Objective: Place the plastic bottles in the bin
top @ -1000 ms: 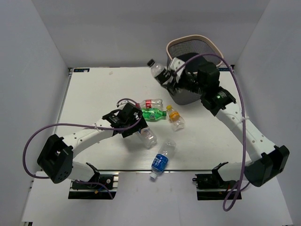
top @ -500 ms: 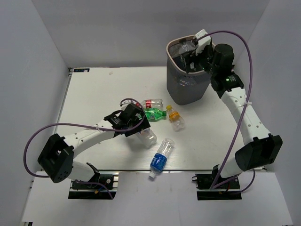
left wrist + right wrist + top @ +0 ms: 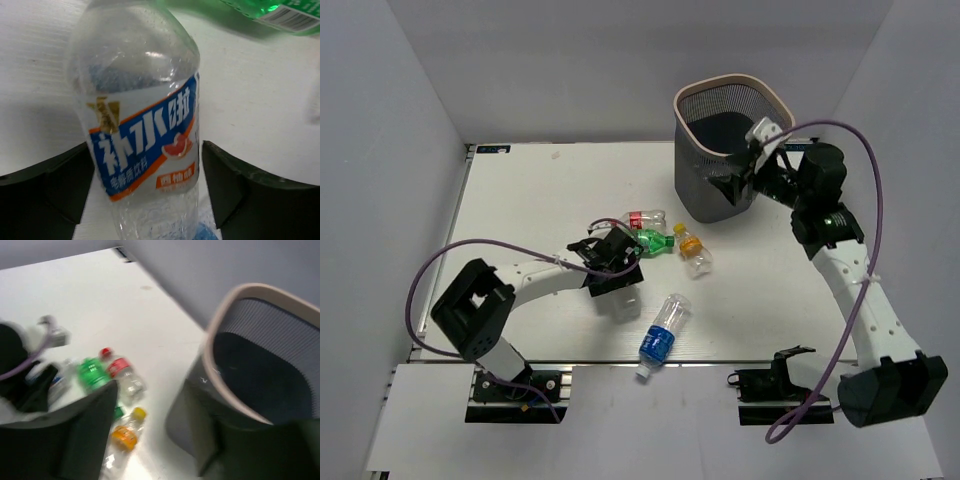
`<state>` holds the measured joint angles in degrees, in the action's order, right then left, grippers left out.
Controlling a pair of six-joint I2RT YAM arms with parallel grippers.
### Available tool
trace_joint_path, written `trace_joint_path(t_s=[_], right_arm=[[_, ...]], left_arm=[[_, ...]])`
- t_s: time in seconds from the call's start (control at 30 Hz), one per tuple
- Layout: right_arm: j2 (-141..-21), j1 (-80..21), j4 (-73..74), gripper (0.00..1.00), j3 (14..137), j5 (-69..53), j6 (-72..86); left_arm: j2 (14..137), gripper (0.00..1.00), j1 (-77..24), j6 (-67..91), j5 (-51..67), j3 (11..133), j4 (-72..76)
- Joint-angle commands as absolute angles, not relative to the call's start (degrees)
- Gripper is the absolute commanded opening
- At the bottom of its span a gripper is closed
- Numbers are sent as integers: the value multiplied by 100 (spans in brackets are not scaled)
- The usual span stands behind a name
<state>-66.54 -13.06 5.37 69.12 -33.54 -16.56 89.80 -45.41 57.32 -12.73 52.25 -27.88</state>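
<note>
A clear bottle with a blue and orange label lies on the white table between the fingers of my left gripper, which straddles it with a thin gap at the right finger. In the top view that bottle pokes out below the left gripper. A red-labelled bottle, a green bottle, an orange-labelled bottle and a blue-labelled bottle lie nearby. The mesh bin stands at the back right. My right gripper hangs open and empty in front of the bin's front wall.
The right wrist view, blurred, shows the bin's beige rim, the red-labelled bottle, the green bottle and the orange-labelled bottle. The green bottle's edge lies just beyond the left gripper. Grey walls enclose the table.
My right gripper carried a clear bottle over the bin, let it go and drew back to the right, empty. My left gripper shifted slightly onto the clear bottle.
</note>
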Motion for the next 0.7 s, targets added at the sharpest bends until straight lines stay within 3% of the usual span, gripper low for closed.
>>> trace_joint_path(t_s=[0.0, 0.03, 0.07, 0.1, 0.13, 0.2, 0.27, 0.3, 0.33, 0.37, 0.5, 0.67], right_arm=[[-6302, -1301, 648, 57, 6425, -4839, -1986], [-6267, -1283, 816, 52, 6364, -5121, -2186], [-6249, -1292, 1122, 46, 6328, -5228, -2223], [-6232, -1301, 1456, 37, 6276, -5360, -2267], [-6240, -1275, 1676, 35, 6249, -5501, -2598], [-6231, -1292, 2370, 35, 6075, -5564, -2995], [-6126, -1292, 2548, 60, 5863, -5327, -3155], [-6056, -1292, 2566, 68, 5506, -5230, -3251], [-5986, -1292, 2593, 84, 5371, -5160, -3304], [-5933, -1292, 2628, 90, 5144, -4916, -3522], [-5897, -1301, 2550, 90, 4580, -4475, -3639], [-6055, -1318, 1934, 90, 4114, -3755, -2990]], left_arm=[[9114, 90, -4597, 5617, -1468, 5580, -2856], [9184, 85, -4597, 5616, -1468, 5581, -2926], [9185, 71, -4597, 5616, -1468, 5581, -2988], [9124, 63, -4649, 5616, -1468, 5581, -2988], [9053, 51, -4649, 5616, -1468, 5581, -3136], [8860, 39, -4702, 5616, -1468, 5581, -3304], [8369, 22, -4754, 5616, -1669, 5712, -3690], [8167, 18, -4824, 5616, -1835, 5713, -3805], [7704, 16, -4825, 5616, -1889, 5800, -3884], [7473, 14, -4877, 5616, -1942, 5888, -3885], [6681, 13, -4931, 4915, -2013, 6178, -3140], [7100, 13, -4931, 3807, -2013, 7293, -1508]])
